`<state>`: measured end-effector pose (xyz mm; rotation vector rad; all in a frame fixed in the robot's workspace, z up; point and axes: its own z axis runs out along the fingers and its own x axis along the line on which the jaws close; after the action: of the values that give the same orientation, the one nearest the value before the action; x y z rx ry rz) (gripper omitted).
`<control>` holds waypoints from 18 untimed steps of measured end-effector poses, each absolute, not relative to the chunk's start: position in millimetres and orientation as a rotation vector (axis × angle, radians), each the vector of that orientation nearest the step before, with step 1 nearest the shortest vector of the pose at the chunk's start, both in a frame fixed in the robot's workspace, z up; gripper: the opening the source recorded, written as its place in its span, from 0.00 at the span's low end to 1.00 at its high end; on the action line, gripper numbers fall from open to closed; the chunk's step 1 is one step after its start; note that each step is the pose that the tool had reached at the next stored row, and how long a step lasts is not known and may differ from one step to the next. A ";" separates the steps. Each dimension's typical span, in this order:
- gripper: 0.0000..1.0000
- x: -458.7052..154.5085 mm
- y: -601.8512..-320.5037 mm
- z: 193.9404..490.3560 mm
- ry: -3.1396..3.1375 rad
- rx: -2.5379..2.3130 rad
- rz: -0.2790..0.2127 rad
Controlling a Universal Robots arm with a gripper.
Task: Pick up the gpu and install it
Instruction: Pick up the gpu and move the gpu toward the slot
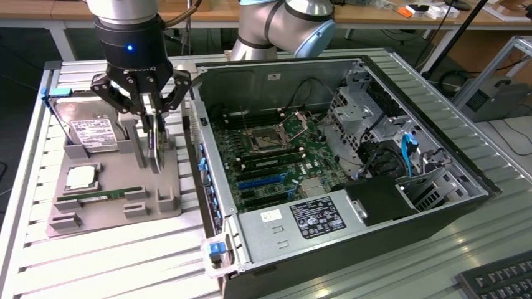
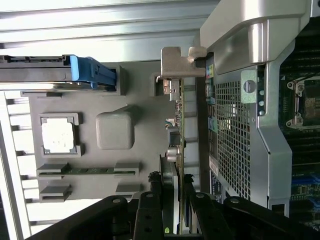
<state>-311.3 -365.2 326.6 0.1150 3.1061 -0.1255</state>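
My gripper [image 2: 171,180] is closed on the gpu [image 2: 176,140]. In the wrist view my two dark fingers [image 2: 149,205] press against either face of the slim card. It stands on edge between them and runs away from me to its silvery bracket [image 2: 176,62]. In the exterior view I hold it upright by its upper edge, over the grey parts tray [image 1: 108,215], at the side of the tray nearest the computer case [image 1: 465,180]. Its lower edge sits right at the tray's surface, and I cannot tell whether it has cleared its holder or rests in it. So I judge the grasp made and the lift at best barely begun.

Near the card, the other parts lie on the tray: the hard drive [image 1: 91,131] with its white label, the square processor [image 1: 81,177] and the narrow green RAM stick [image 1: 99,196]. None of them touches my fingers.

Further off, to the exterior view's right, the case lies open on the slatted table [image 1: 124,261] with its motherboard [image 1: 283,146] exposed. The blue expansion slots [image 1: 261,184] there are bare, with no card seated. As I read it, the whole install is not yet done: the gpu is well apart from those slots, on the other side of the case wall.
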 end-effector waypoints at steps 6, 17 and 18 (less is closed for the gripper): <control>0.27 -311.3 -365.2 329.4 3.106 0.115 -0.126; 0.27 -311.3 -365.2 336.0 3.106 0.115 -0.126; 0.27 -311.3 -365.2 336.4 3.106 0.115 -0.126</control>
<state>-311.3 -365.2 336.4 0.1151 3.1061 -0.1256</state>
